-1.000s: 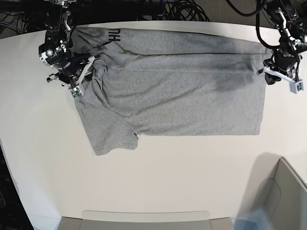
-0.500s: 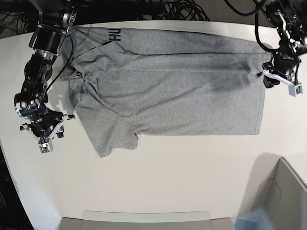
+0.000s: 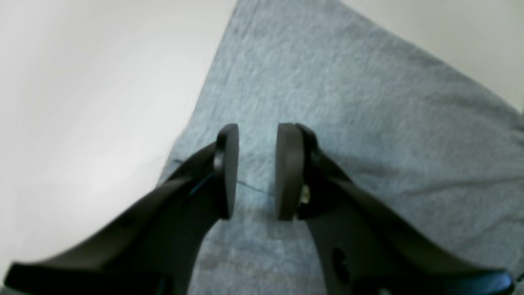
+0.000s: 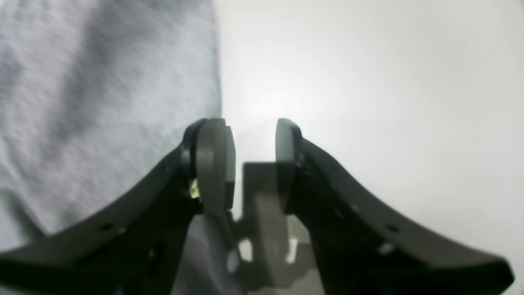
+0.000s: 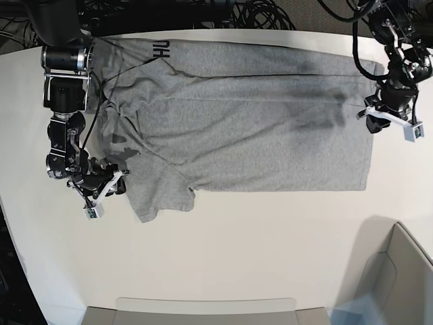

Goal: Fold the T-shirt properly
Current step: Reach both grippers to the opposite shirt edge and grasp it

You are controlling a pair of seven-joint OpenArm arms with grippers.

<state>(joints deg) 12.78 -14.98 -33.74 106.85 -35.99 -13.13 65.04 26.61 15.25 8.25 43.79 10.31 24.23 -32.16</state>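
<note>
The heather-grey T-shirt lies spread on the white table, with a folded-over strip along the far edge showing black lettering. My right gripper hovers low at the left, by the sleeve. In the right wrist view it is open, over bare table just beside the shirt's edge. My left gripper is at the shirt's right edge. In the left wrist view it is open above the grey cloth, holding nothing.
A grey tray sits at the table's front edge. A grey bin stands at the front right. Black cables lie behind the table's far edge. The table's rounded left edge is close to my right arm.
My right gripper left the bunched shoulder area, swung out over the bare table at the left, and came back in beside the sleeve. My left gripper shifted slightly inward over the shirt's right edge.
</note>
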